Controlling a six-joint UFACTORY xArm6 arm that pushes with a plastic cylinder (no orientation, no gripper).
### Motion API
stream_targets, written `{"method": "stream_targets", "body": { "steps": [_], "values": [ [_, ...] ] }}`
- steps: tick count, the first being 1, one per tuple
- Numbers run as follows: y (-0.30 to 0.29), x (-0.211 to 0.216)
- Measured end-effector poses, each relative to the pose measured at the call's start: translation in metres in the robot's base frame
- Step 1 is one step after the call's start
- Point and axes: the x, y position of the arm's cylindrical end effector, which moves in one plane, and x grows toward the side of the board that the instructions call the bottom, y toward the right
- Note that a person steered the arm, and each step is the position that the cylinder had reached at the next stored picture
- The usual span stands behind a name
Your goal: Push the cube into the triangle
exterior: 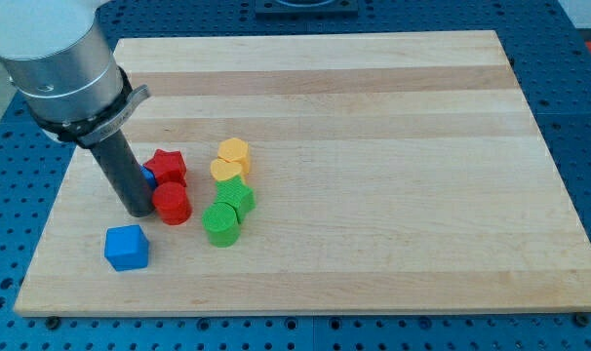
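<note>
My tip above blue cube.

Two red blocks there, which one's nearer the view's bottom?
The red cylinder, just right of my tip. The other red block, star-shaped, sits directly above it in view.

Pale wooden worktop, lengthwise grain in light and slightly darker bands, fills most of the view. Beneath and around it, a blue perforated base with regular rows of small holes. Dark fixture at the view's top edge, cut off. Light even, shadows soft.
</note>
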Motion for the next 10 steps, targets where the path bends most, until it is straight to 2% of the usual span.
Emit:
{"method": "stream_targets", "body": {
  "steps": [1,2,4,5,8,10],
  "values": [
    [-0.004,0.001],
    [-0.051,0.021],
    [-0.079,0.041],
    [-0.073,0.11],
    [-0.008,0.106],
    [-0.001,0.044]
  ]
}}
